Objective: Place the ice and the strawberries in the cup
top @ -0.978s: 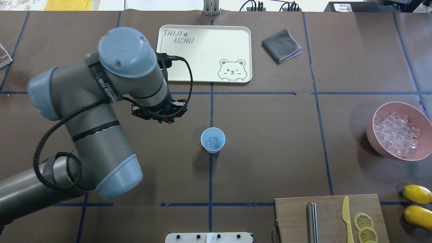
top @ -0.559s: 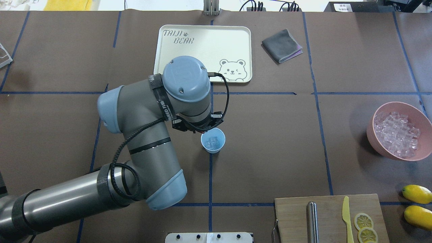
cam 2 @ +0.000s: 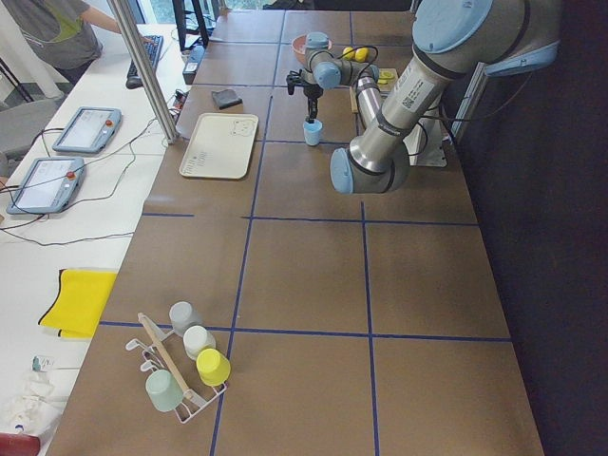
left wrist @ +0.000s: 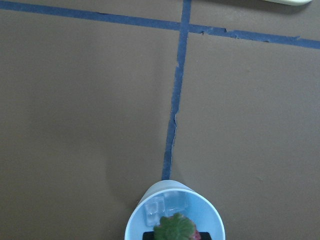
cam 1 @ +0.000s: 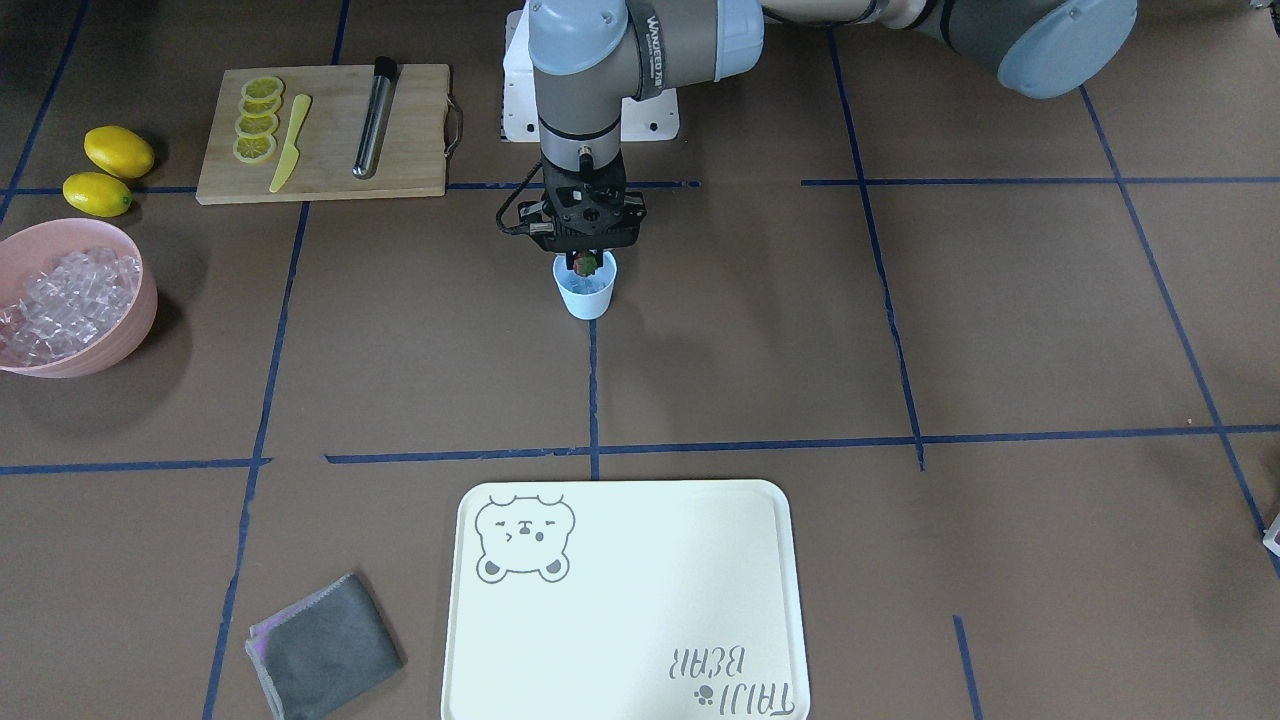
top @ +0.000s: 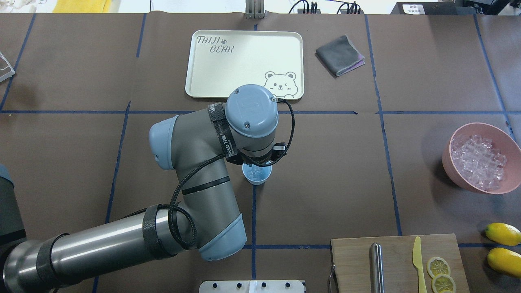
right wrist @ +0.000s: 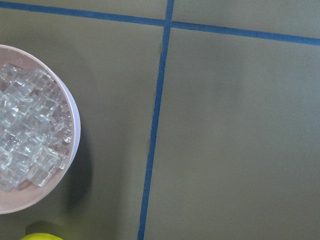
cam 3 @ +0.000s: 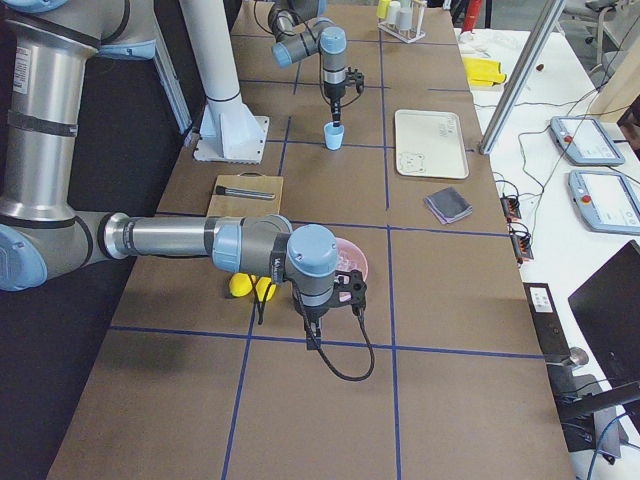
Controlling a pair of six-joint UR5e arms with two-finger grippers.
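One berry is what this step comes down to. From the left of the overhead view the grey left arm [top: 195,162] reaches to the middle of the brown tabletop [top: 325,183] with its wrist pointing straight down. The left jaws are clenched on the small dark red strawberry with a green leafy cap [cam 1: 586,264].

The berry hangs at the mouth of the small pale blue tapered plastic cup [top: 257,177]. The cup stands upright on a blue tape line, with a few small clear ice cubes [left wrist: 165,204] lying in its bottom. Side to side the berry looks centred over the opening. Whether it is below the rim cannot be told from these views.

You should do well by keeping the wrist vertical and parting the jaws only a little, so neither finger knocks the rim and the berry falls onto the ice. The cup looks light and would likely tip or slide if nudged, so lift straight up before swinging away.

Further right, the large round pink bowl [top: 504,138] holds the heaped spare ice, and two yellow lemons [top: 502,233] lie nearer the robot. The right jaws hang just beside that bowl in the side view, too small to tell whether they are parted or closed. You have no need of them for this drop.
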